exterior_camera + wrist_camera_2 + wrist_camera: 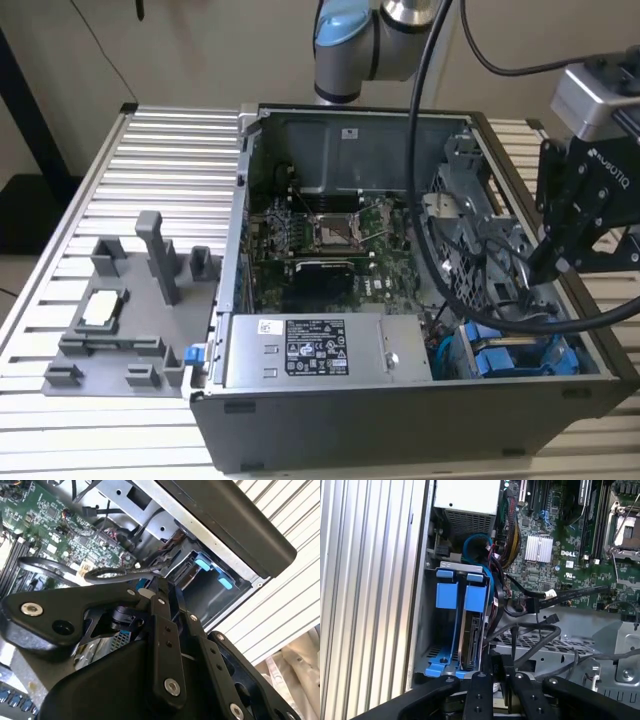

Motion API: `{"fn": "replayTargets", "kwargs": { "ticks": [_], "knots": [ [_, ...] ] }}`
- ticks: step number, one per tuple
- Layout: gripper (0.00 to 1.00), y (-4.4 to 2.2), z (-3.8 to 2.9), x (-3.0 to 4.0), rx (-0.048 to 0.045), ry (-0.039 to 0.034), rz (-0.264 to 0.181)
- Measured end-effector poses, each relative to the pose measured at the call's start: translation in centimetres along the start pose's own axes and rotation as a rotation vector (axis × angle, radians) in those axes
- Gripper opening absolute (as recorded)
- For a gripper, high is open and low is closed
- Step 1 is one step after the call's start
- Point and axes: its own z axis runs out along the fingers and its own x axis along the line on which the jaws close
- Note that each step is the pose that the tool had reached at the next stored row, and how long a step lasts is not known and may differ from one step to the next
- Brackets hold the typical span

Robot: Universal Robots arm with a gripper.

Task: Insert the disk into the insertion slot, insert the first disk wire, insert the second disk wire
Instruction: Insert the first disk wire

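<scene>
The disk stands on edge in its bright blue carrier frame, seated inside the insertion slot at the corner of the open computer case. In the exterior view the blue carrier shows at the case's near right corner. My gripper hangs just above that corner, over the case's right wall. In both wrist views its fingers are pressed together on the end of a black disk wire. That wire loops away over the board.
A grey power-supply box lies beside the bay. The green motherboard and a perforated metal cage fill the case. Loose black cables cross near the bay. A grey fixture with parts sits on the slatted table.
</scene>
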Motion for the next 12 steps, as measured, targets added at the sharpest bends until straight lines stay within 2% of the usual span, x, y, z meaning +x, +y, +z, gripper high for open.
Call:
{"fn": "replayTargets", "kwargs": {
  "ticks": [4,9,12],
  "knots": [
    [0.19,-0.14,0.25,0.11,-0.0101,-0.0013,0.006],
    [0.19,-0.71,0.40,0.39,-0.0461,-0.0055,0.007],
    [0.19,-0.96,0.52,0.64,-0.0573,-0.0069,0.007]
  ]
}}
